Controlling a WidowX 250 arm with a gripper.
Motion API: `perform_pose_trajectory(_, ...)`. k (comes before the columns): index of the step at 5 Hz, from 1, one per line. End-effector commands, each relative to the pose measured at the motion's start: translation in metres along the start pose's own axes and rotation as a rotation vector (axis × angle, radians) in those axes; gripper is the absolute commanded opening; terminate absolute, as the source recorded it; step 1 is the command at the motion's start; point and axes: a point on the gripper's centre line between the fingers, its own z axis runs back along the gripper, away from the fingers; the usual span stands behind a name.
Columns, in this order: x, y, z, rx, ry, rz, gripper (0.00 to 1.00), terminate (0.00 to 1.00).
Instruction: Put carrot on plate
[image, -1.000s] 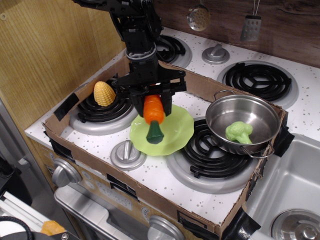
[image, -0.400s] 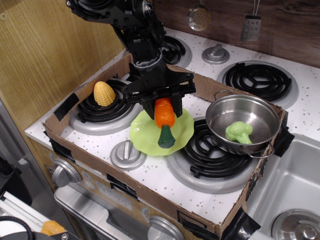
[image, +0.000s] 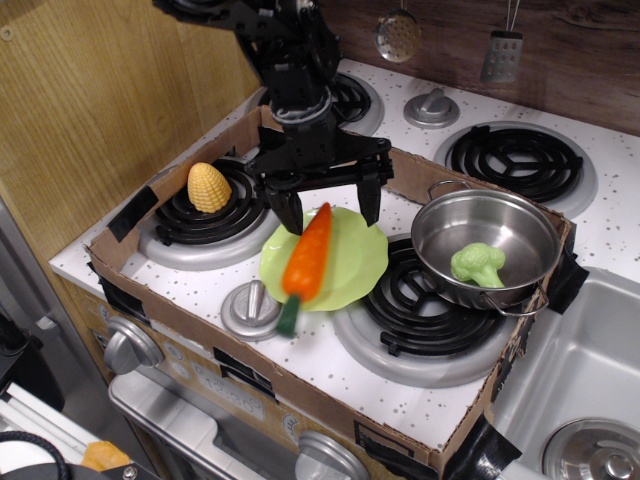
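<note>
The tool (image: 330, 213) hangs above the plate (image: 357, 262) with its two black fingers spread wide and nothing between them: it is released. Just below it the carrot (image: 307, 253) lies at a slant, its orange tip pointing up toward the gap between the fingers and its dark green stem end reaching down past the plate's near-left rim, over the speckled worktop (image: 330, 355). The stem end looks smeared, which suggests the carrot is tipping or dropping rather than lying settled; whether it fully rests on the plate cannot be told. Most of its body overlaps the plate, so the placement seems nearly done, though a smooth tapered plastic shape like this could roll or slide off the shallow rim toward the knob (image: 255, 310) beside it.

The plate is thin, glossy, lime-green plastic with a gently scalloped edge, and it sits between two ribbed black burner coils ringed in grey. The spread fingers directly overhead fit a release made straight above the target, so that the carrot falls inside the rim.

Around them, a low cardboard wall, taped at its corners, fences the working area. A bumpy yellow corn cob (image: 208, 187) stands on the left burner, well apart from the plate. A shiny steel pot (image: 487, 240) to the right holds a knobbly green broccoli piece (image: 477, 264).
</note>
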Motion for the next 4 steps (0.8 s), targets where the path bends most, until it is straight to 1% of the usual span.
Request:
perform_pose_trajectory(1,0.018,-0.012,0.043,0.067,-0.031,-0.003,1.0,0.0)
perform_pose_trajectory(2,0.022,-0.019,0.066,0.149,-0.028,-0.021,1.0,0.0)
perform_pose_trajectory(3,0.024,-0.025,0.079,0.184,-0.023,-0.018,1.0,0.0)
perform_pose_trajectory(4,0.022,-0.031,0.082,0.168,-0.019,-0.021,1.0,0.0)
